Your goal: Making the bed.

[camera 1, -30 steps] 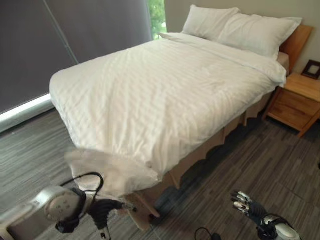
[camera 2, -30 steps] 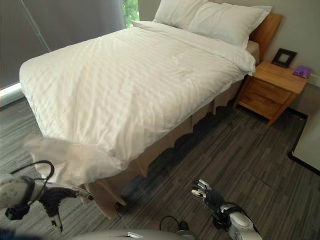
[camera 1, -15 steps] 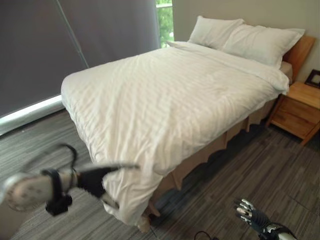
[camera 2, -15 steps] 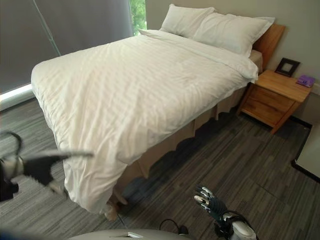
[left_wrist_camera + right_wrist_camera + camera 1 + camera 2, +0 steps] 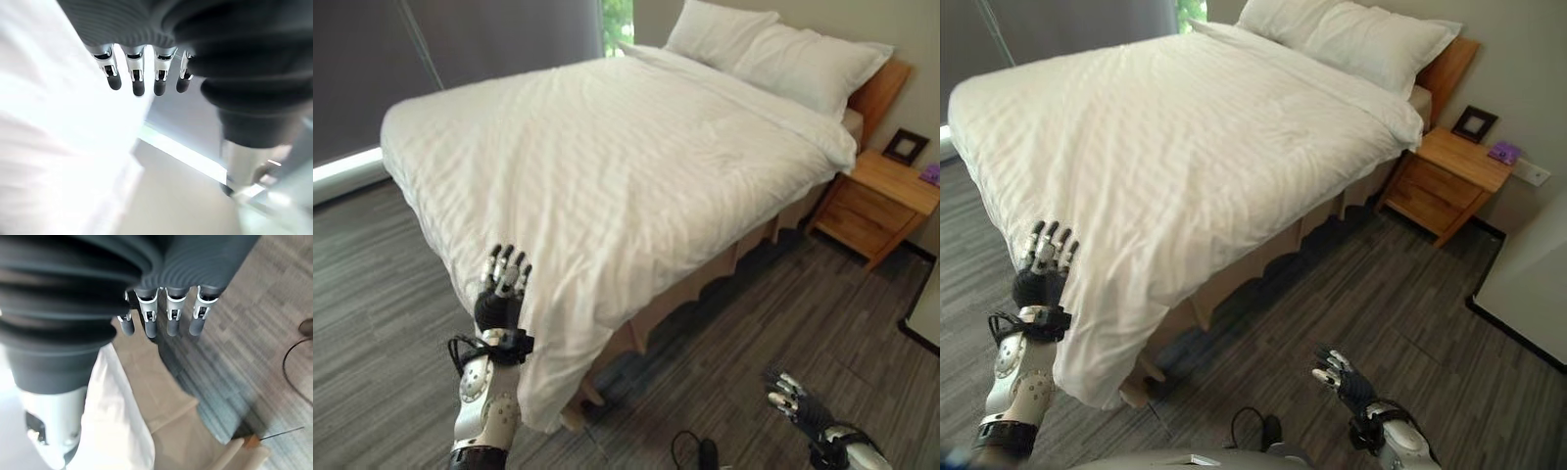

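Note:
A white duvet [image 5: 626, 166] lies spread over the bed, and its near foot corner [image 5: 548, 382] hangs down almost to the floor. Two white pillows [image 5: 783, 59] rest at the headboard. My left hand [image 5: 501, 284] is raised beside that hanging corner, open, with its fingers [image 5: 137, 78] straight and holding nothing. The duvet [image 5: 49, 122] shows close past them; whether they touch it I cannot tell. My right hand [image 5: 1340, 377] hovers low over the floor beside the bed, open, its fingers [image 5: 171, 313] relaxed.
A tan bed skirt [image 5: 695, 294] shows under the duvet along the bed's side. A wooden nightstand [image 5: 876, 201] with a picture frame [image 5: 904, 147] stands by the headboard. A dark blind [image 5: 460, 29] covers the window beyond the bed. Grey plank floor [image 5: 773, 323] runs alongside.
My left hand has let go of the duvet corner, which has dropped to hang down the bed's side. The hand now stands upright with straight fingers. The camera has shifted.

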`<state>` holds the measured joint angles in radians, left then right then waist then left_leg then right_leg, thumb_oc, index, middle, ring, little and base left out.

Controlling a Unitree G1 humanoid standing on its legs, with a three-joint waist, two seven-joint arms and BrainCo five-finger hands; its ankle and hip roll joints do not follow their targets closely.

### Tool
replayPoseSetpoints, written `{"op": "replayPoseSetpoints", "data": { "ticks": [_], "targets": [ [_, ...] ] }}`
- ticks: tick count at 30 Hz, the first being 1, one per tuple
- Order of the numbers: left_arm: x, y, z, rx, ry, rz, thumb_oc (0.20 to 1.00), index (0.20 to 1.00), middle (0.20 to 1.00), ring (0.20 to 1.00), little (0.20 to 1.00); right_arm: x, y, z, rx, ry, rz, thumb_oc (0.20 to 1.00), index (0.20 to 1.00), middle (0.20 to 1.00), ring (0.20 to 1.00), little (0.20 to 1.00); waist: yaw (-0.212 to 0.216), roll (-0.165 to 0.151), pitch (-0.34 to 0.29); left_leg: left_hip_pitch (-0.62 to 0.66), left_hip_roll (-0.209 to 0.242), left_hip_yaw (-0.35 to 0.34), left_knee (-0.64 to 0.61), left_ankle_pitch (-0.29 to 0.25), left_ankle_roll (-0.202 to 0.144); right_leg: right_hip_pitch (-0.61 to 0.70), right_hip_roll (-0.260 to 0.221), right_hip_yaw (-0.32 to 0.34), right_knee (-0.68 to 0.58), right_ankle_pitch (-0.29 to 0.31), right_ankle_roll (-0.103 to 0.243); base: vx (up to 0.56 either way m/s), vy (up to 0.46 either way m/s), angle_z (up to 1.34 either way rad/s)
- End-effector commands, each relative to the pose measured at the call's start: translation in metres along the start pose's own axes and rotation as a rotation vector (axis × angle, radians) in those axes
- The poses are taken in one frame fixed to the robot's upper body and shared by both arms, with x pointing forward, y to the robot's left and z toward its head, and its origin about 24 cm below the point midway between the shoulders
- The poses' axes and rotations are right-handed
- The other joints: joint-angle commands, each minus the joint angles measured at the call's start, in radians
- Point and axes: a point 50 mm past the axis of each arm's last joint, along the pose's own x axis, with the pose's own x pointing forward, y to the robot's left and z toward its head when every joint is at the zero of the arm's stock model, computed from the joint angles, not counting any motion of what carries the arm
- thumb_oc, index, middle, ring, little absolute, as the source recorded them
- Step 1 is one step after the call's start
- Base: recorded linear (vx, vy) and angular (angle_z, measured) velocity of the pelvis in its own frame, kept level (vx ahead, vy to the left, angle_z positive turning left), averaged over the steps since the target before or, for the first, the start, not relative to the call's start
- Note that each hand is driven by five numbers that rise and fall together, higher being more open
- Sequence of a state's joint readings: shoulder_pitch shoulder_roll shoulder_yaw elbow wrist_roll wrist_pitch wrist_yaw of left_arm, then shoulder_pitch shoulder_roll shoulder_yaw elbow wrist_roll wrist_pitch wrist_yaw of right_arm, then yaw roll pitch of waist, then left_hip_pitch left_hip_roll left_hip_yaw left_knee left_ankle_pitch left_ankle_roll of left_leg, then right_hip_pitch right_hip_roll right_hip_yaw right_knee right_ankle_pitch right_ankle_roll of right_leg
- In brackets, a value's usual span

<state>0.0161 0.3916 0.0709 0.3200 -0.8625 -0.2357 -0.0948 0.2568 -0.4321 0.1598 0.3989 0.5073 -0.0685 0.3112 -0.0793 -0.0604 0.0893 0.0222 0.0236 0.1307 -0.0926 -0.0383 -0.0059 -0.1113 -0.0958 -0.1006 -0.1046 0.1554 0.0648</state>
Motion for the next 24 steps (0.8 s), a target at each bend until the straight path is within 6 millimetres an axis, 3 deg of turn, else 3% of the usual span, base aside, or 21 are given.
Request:
{"op": "replayPoseSetpoints", "data": {
  "ticks": [1, 10, 17, 20, 23, 24],
  "targets": [
    [0.028, -0.021, 0.03, 0.012, -0.12, -0.107, 0.2, 0.2, 0.2, 0.2, 0.2, 0.011, 0.001, 0.037, -0.039, -0.153, 0.02, 1.0, 1.0, 1.0, 1.0, 1.0, 0.001, 0.009, 0.05, -0.067, 0.03, -0.03, 0.005, 0.081, -0.021, 0.084, 0.007, 0.004, 0.059, -0.133, 0.05, -0.12, 0.026, -0.09],
    [0.041, -0.029, 0.034, 0.072, -0.105, -0.156, 0.2, 0.2, 0.2, 0.2, 0.2, 0.016, 0.006, 0.044, -0.031, -0.175, 0.054, 1.0, 1.0, 1.0, 1.0, 1.0, -0.003, -0.016, 0.109, -0.129, 0.031, -0.019, 0.008, 0.098, -0.019, 0.007, 0.011, 0.02, 0.068, -0.108, 0.053, -0.05, 0.033, -0.08],
    [0.048, -0.026, 0.057, 0.082, -0.191, -0.148, 0.2, 0.2, 0.2, 0.2, 0.2, 0.017, 0.002, 0.047, -0.049, -0.176, 0.057, 1.0, 1.0, 1.0, 1.0, 1.0, -0.002, -0.032, 0.143, -0.165, 0.03, -0.015, 0.013, 0.101, -0.019, -0.029, 0.009, 0.024, 0.07, -0.097, 0.058, -0.02, 0.029, -0.06],
    [0.057, -0.016, 0.077, 0.101, -0.259, -0.07, 0.2, 0.2, 0.2, 0.2, 0.2, 0.022, 0.002, 0.059, -0.064, -0.214, 0.053, 1.0, 1.0, 1.0, 1.0, 1.0, -0.002, -0.045, 0.181, -0.202, 0.033, -0.015, 0.02, 0.109, -0.019, -0.068, 0.011, 0.026, 0.081, -0.084, 0.059, -0.07, 0.018, 0.0],
    [0.06, -0.01, 0.081, 0.094, -0.265, -0.029, 0.2, 0.2, 0.2, 0.2, 0.2, 0.024, 0.002, 0.062, -0.067, -0.223, 0.052, 1.0, 1.0, 1.0, 1.0, 1.0, -0.003, -0.049, 0.19, -0.214, 0.033, -0.017, 0.021, 0.113, -0.019, -0.079, 0.013, 0.027, 0.083, -0.081, 0.058, -0.05, 0.001, -0.05],
    [0.07, 0.011, 0.094, 0.091, -0.273, 0.108, 0.2, 0.2, 0.2, 0.2, 0.2, 0.029, 0.005, 0.067, -0.077, -0.236, 0.05, 1.0, 1.0, 1.0, 1.0, 1.0, -0.01, -0.07, 0.217, -0.241, 0.04, -0.016, 0.024, 0.121, -0.022, -0.104, 0.019, 0.028, 0.084, -0.068, 0.059, -0.06, -0.018, -0.07]
  ]
}}
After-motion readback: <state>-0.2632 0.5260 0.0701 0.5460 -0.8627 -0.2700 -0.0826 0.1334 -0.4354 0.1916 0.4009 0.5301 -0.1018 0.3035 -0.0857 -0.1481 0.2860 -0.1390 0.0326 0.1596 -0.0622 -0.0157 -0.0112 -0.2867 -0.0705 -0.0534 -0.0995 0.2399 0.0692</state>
